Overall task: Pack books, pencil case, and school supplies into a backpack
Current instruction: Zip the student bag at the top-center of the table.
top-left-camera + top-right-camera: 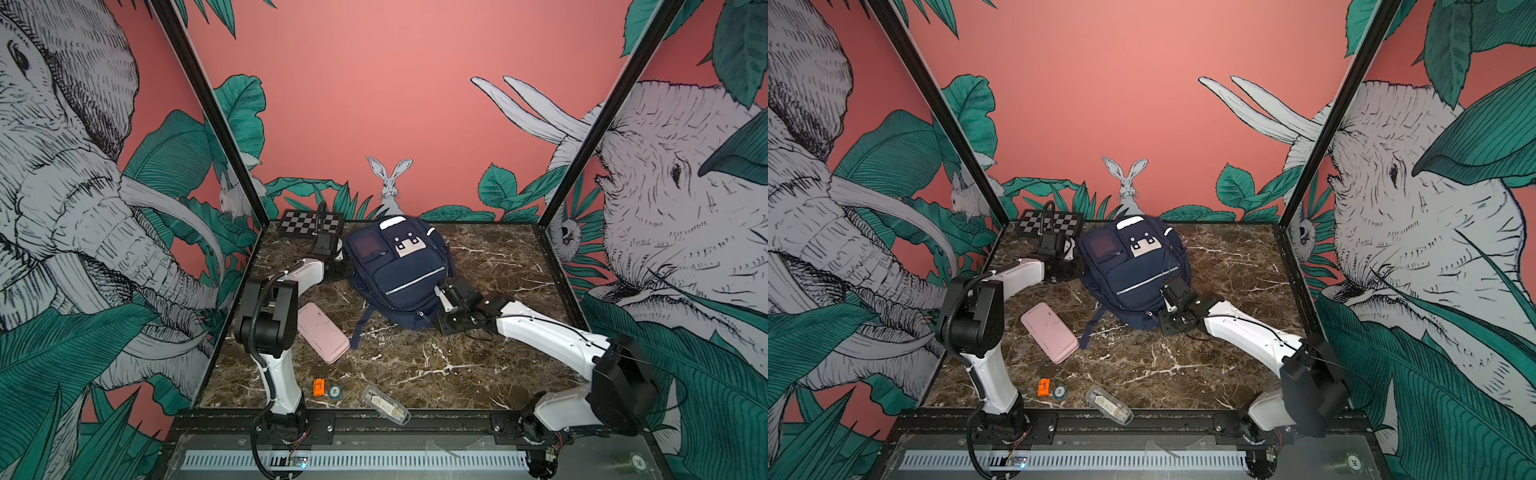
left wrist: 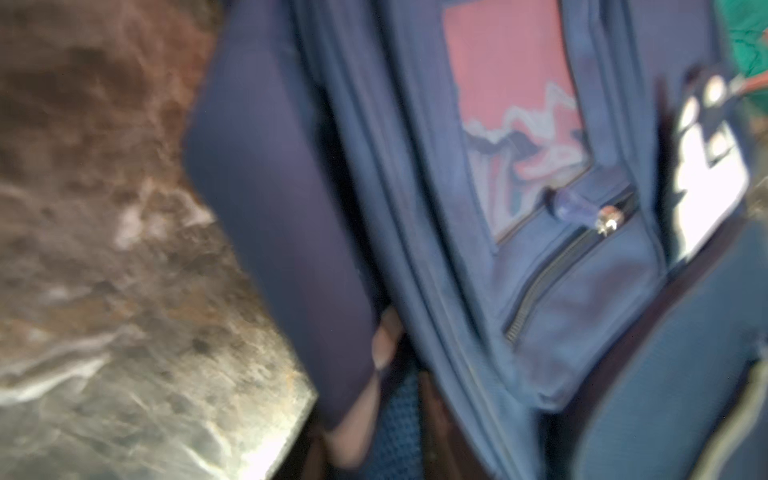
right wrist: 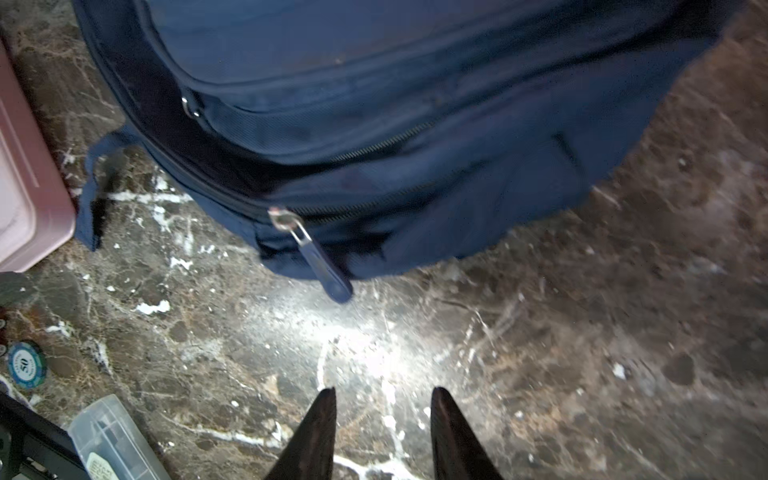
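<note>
Right gripper [image 3: 382, 391]: two dark, tapered fingers [image 3: 322, 419] stand apart with bare marble between them, nothing held. They point over the tabletop [image 3: 415, 353], glossy brown stone with white veins, just short of the backpack [image 3: 374, 83]. A flat navy zipper pull [image 3: 326, 266] on a silver slider hangs off the bag's near edge onto the marble. The coil zipper behind it runs along finely ribbed nylon.

Left gripper [image 1: 340, 259]: against the backpack's left side in both top views. Its wrist view is motion-blurred, so I cannot tell whether the fingers are parted or clamped on fabric. That view shows soft, folded navy cloth, a glossy window pocket [image 2: 511, 104] reflecting pink, and a second pull [image 2: 582, 205].

The backpack lies front-up, mid-table toward the back wall. It is padded and rounded, with a silver reflective strip [image 1: 415, 281], a white patch [image 1: 409, 246] with dark dots, and a webbing strap [image 1: 358, 328] trailing forward.

Left of the strap: pink pencil case [image 1: 323, 332], a hard, rounded rectangle.
Front edge: small orange block [image 1: 318, 387], round poker chip [image 1: 335, 391] just beside it, clear plastic box [image 1: 385, 404].
Back-left corner: chessboard [image 1: 311, 222].
</note>
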You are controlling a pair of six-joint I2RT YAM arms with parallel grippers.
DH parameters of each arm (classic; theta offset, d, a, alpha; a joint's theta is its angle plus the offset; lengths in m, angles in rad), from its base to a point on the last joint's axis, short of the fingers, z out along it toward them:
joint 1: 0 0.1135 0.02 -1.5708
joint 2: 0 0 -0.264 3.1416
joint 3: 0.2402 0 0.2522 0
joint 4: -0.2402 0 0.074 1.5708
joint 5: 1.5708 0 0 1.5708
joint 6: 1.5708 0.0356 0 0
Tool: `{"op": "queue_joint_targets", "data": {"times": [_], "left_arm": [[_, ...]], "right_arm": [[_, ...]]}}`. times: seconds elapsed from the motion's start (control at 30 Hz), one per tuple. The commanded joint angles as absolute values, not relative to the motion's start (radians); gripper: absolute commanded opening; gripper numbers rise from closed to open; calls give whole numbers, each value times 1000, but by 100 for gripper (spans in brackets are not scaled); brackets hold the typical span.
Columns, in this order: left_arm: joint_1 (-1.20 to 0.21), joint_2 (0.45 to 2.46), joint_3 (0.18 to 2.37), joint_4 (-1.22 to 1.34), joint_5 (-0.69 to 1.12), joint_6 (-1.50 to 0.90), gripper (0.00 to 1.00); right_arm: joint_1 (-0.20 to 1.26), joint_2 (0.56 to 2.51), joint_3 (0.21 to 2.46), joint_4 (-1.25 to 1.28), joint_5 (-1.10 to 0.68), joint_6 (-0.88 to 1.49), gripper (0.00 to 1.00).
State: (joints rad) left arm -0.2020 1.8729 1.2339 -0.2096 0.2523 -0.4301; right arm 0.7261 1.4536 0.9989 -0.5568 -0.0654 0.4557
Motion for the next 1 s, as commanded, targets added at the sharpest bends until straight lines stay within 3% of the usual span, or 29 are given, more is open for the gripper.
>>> {"op": "queue_joint_targets", "data": {"times": [0.0, 0.1, 0.6, 0.8, 0.97], "left_arm": [[-210, 1752, 1180, -194, 286, -435, 47], [-210, 1703, 1151, -215, 279, -431, 53], [-348, 1503, 1007, -218, 327, -470, 54], [-453, 1505, 971, -188, 347, -506, 54], [-511, 1498, 920, -136, 350, -565, 53]], "right_arm": [[737, 1504, 1066, -541, -91, 395, 39], [736, 1550, 1106, -551, -86, 367, 40], [734, 1718, 1205, -591, -135, 271, 34], [717, 1714, 1165, -563, -192, 262, 24], [717, 1705, 1147, -561, -202, 258, 8]]}}
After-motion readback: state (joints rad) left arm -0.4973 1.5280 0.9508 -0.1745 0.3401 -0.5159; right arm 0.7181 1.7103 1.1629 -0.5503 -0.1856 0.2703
